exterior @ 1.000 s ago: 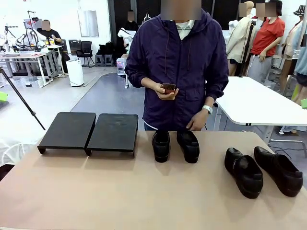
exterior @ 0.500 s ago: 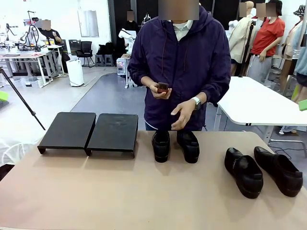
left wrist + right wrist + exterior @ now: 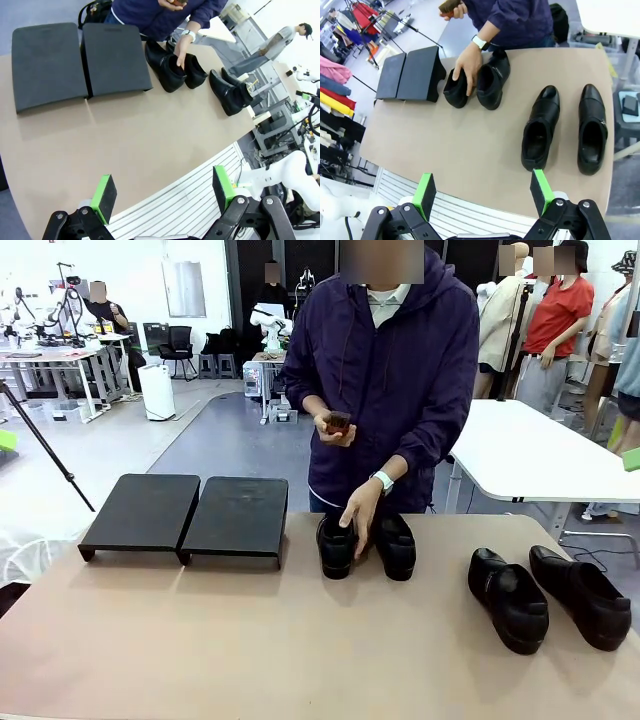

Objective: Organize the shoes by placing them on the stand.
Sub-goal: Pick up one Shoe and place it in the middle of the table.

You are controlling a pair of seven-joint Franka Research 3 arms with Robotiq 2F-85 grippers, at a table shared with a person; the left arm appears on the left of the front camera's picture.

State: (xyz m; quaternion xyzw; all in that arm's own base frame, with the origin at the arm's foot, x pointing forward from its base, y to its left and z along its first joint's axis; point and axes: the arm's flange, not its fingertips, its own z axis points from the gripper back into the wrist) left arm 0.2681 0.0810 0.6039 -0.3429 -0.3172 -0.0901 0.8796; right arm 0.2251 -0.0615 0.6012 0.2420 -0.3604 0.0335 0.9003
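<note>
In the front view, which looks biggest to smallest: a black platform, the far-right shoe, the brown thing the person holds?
1. Right matte-black rectangular platform; the left platform looks alike.
2. Far-right glossy black leather loafer.
3. Small brown object the person holds.

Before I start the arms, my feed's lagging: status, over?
Jaws both open, empty. Four shoes on tabletop, none on stand. Person's hand on middle pair.

Bright, even light from above fills the room — shadows under the stand (image 3: pixel 235 515) and the shoes (image 3: pixel 508 598) are soft and short, and the glossy leather carries only small pale highlights. The front view is sharp and straight-lined; both wrist views bend the table (image 3: pixel 150 140) edge into a curve — wide-angle distortion, strongest toward the corners.
</note>
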